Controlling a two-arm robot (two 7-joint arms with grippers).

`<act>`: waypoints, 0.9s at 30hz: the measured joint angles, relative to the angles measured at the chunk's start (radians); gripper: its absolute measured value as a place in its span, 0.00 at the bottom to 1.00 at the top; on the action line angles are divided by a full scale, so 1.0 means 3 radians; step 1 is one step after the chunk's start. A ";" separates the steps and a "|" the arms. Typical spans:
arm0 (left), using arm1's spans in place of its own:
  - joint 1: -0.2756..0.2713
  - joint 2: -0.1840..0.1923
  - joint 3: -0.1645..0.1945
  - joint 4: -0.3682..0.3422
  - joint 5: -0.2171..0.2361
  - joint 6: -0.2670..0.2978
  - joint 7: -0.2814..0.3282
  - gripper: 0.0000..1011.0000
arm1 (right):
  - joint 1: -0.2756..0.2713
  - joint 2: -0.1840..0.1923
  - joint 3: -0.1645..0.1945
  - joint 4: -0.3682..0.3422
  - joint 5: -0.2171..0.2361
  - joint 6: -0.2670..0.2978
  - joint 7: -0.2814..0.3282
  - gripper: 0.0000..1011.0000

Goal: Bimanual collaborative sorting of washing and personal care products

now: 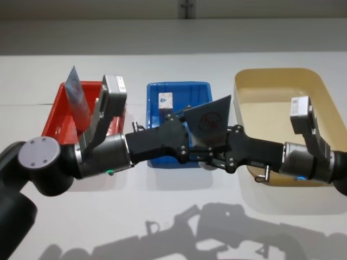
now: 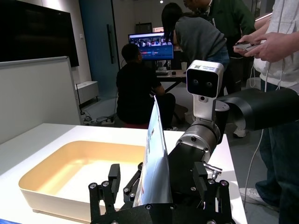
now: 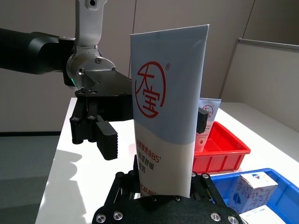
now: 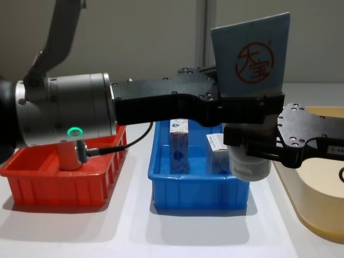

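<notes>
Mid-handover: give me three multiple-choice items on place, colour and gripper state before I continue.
1. The spare tube stands in: A red bin, B blue bin, C beige bin.
2. The logo on the held tube is: A green, B red, C black.
3. The left gripper is: A open, B shut on the spare tube, C shut on the held tube.
Key: 1 A, it leans inside the red wall. 2 B, a red circle. 3 A, its pads stand apart while the right gripper clamps the tube.
</notes>
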 joint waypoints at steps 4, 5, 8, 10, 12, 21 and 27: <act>0.0000 0.0000 0.0000 0.0000 0.0000 0.0000 0.0001 0.99 | 0.0000 0.0000 0.0000 0.0000 0.0006 -0.0006 0.0000 0.45; 0.0000 0.0000 0.0000 0.0000 0.0000 0.0000 0.0001 0.99 | 0.0000 0.0000 0.0000 0.0000 0.0006 -0.0006 0.0000 0.45; 0.0000 0.0000 0.0000 0.0000 0.0000 0.0000 0.0002 0.99 | 0.0000 0.0002 0.0004 0.0001 0.0011 -0.0023 0.0000 0.45; 0.0000 0.0000 0.0000 0.0000 0.0000 0.0000 0.0003 0.99 | -0.0002 0.0011 0.0009 0.0001 0.0015 -0.0032 -0.0004 0.45; 0.0000 0.0000 0.0000 0.0000 0.0000 0.0000 0.0003 0.99 | -0.0018 0.0031 0.0024 -0.0011 0.0023 -0.0033 -0.0018 0.45; 0.0000 0.0000 0.0000 0.0000 0.0000 0.0000 0.0004 0.99 | -0.0158 0.0166 0.0146 -0.0129 0.0056 -0.0014 -0.0158 0.45; 0.0000 0.0000 0.0000 0.0000 0.0000 0.0000 0.0004 0.99 | -0.0276 0.0245 0.0300 -0.0179 0.0044 -0.0014 -0.0361 0.45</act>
